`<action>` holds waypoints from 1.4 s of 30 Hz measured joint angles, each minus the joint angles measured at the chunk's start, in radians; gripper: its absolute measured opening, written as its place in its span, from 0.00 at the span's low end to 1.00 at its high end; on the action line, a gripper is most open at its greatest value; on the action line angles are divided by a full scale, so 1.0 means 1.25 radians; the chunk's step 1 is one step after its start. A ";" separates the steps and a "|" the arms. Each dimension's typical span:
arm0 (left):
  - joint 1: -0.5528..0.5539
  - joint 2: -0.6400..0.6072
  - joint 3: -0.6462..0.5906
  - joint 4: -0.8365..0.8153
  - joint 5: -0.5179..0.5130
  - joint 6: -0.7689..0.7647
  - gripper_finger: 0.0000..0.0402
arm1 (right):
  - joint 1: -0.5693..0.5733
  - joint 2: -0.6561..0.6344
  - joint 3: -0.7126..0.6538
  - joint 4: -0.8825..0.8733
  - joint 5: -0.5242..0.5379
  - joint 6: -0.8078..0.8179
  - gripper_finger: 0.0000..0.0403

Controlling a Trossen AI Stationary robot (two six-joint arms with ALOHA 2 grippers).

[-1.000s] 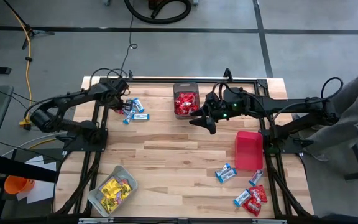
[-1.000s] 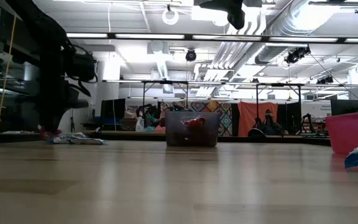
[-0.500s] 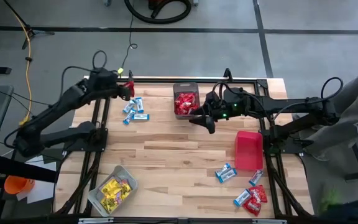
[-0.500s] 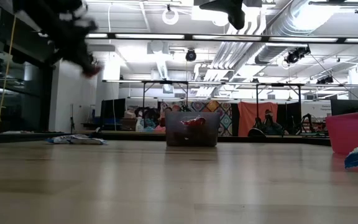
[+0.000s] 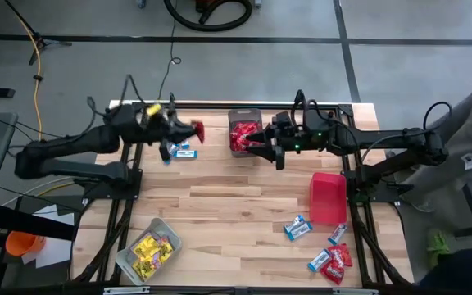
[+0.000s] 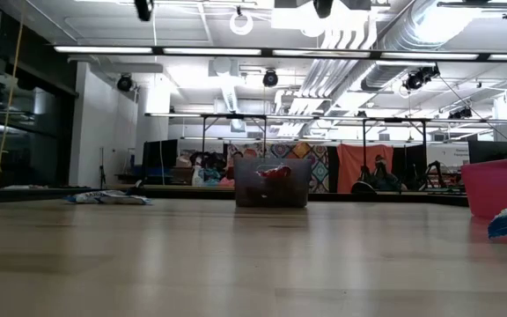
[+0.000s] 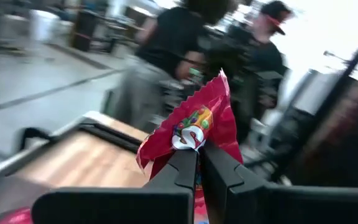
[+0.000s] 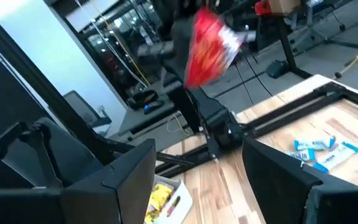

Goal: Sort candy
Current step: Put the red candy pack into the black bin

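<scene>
Left end effector (image 5: 188,129): raised above the desk, dark fingers pinched on a red candy packet (image 7: 194,127), crinkly and shiny.
Right end effector (image 5: 256,146): fingers spread apart, raised high over the dark see-through plastic bin (image 5: 245,135) of red candy.
Desk (image 5: 220,205): pale wood planks.
Other candy: blue-and-white packets (image 5: 179,151) near the left arm; yellow ones in a clear grey bin (image 5: 147,249).

One camera looks straight down on my whole desk (image 5: 236,197), another sits level at its surface facing the room, and my wrist cameras peer past my jaws, both sharing the red packet (image 7: 194,127).
</scene>
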 joint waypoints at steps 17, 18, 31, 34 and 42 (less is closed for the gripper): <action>-0.157 0.112 0.000 0.110 -0.025 0.039 0.00 | 0.000 0.000 0.000 0.012 -0.011 -0.003 0.59; -0.157 0.110 0.000 0.110 -0.025 0.039 0.00 | 0.000 0.000 0.000 0.012 -0.011 -0.003 0.59; -0.156 0.167 0.001 0.123 -0.073 0.088 0.00 | 0.000 -0.003 0.000 0.008 -0.011 -0.017 0.59; -0.140 0.226 0.034 0.098 -0.080 0.095 0.00 | -0.006 -0.020 0.000 0.013 -0.011 -0.032 0.59; -0.044 0.478 0.262 -0.119 -0.085 0.238 0.00 | -0.025 -0.077 0.000 0.020 -0.010 -0.036 0.59</action>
